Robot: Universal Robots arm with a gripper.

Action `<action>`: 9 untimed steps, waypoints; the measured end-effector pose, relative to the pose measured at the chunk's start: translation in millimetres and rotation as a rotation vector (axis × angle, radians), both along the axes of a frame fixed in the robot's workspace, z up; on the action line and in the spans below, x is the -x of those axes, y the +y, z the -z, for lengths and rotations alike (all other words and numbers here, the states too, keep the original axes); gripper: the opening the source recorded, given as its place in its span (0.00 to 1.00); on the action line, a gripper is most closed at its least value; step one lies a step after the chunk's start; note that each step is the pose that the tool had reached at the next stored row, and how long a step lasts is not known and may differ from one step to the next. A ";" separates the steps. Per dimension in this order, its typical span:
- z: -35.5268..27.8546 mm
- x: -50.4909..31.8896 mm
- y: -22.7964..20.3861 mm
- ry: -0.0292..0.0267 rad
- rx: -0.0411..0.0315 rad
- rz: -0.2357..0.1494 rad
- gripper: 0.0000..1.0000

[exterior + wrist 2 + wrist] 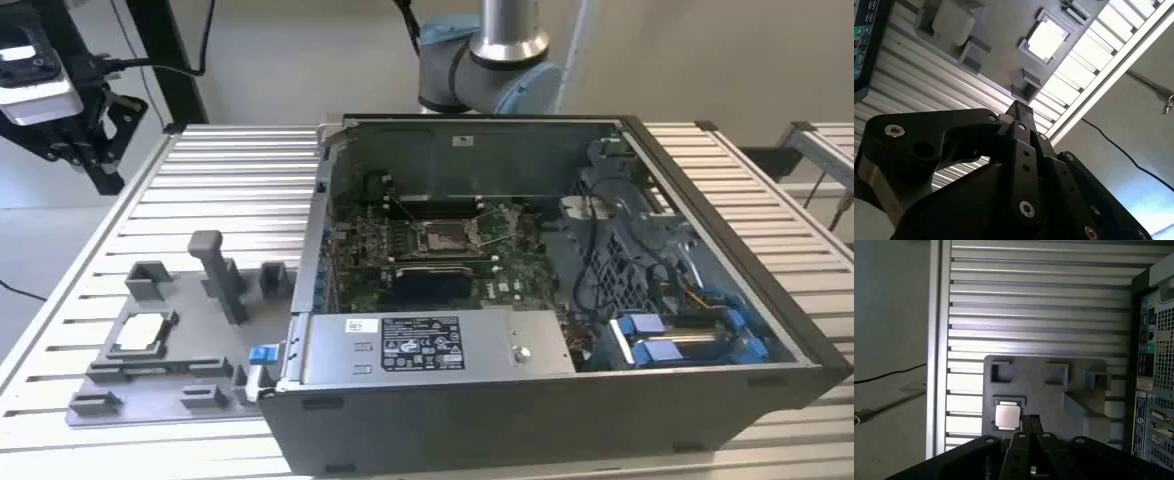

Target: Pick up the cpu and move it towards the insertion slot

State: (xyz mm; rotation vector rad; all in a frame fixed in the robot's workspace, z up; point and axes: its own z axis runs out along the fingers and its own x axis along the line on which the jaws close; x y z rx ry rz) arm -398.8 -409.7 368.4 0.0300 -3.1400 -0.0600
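Gripper (1030,420) is clenched on nothing and hangs over the slatted table (227,180), touching nothing. Open pc case (534,400) sits on the exterior view's right, with the grey fixture plate (1044,390) just beside it on the left. Insertion slot (441,237) is on the board inside the case. Cpu (1007,416) lies flat in its fixture pocket, just off the fingertip line in the first wrist view. It's square, so no long axis. Room above it looks free.

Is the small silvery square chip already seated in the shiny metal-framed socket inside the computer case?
No, the silvery chip lies in the grey plastic fixture, outside the computer case.
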 end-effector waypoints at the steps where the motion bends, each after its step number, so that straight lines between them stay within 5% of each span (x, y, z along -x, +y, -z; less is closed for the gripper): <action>1: 0.0 0.0 0.0 0.0000 0.0000 0.000 0.00; 9: -0.1 0.0 0.0 0.0001 -0.0012 0.000 0.00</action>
